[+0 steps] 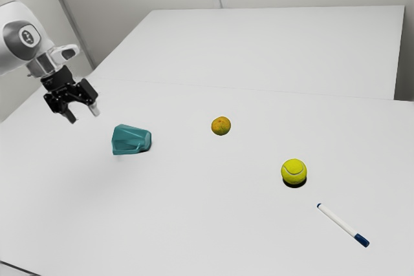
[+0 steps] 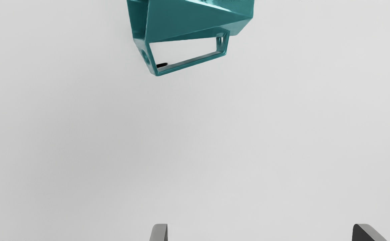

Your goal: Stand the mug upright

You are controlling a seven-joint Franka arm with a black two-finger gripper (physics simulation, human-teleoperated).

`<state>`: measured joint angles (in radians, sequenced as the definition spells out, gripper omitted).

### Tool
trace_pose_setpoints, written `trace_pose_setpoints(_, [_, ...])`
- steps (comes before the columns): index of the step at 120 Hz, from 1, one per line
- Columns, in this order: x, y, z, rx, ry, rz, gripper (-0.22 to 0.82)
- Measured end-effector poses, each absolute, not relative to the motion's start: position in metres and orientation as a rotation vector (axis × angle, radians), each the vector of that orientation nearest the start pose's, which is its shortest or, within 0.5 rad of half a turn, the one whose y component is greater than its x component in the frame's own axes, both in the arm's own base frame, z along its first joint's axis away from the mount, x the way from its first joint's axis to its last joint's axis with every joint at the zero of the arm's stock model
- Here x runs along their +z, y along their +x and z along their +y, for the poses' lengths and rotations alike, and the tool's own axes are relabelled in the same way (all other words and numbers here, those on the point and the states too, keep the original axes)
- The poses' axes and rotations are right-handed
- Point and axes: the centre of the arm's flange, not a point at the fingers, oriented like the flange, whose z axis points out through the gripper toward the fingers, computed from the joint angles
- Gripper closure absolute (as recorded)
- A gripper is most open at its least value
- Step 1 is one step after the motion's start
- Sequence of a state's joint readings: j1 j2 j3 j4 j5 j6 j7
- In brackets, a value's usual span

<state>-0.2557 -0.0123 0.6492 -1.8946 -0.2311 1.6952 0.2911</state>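
Mug: teal faceted mug (image 1: 131,140) lies on its side on the white table (image 1: 213,224), toward the exterior view's left, handle (image 2: 191,63) on the near side
Gripper: mine (image 1: 84,115), fingers apart and empty, hangs above the table at the mug's left in that view
Grasp: centre across the body, clear of the handle
Turn: lift modestly, rotate slowly, seat the base flat before release

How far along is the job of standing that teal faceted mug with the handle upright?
Nothing looks done yet: the teal faceted mug lies on its side on the smooth white table. Nothing is in hand: the black two-finger gripper is open, raised and apart from the mug. What's left, as I judge it, is to reach the mug, grip it, turn it upright and release it.
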Motion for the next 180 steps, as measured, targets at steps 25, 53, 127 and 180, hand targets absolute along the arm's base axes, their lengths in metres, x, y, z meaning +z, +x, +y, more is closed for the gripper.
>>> trace_pose_setpoints(25, [0.445, 0.482, 0.269, 0.035, -3.450, -0.508, 0.00])
trace_pose_setpoints(53, [0.404, 0.536, 0.209, -0.058, -3.544, -0.267, 0.00])
trace_pose_setpoints(127, [0.356, 0.536, 0.290, -0.309, -3.661, -0.272, 0.00])
trace_pose_setpoints(180, [0.299, 0.572, 0.275, -0.444, -3.860, -0.111, 0.00])
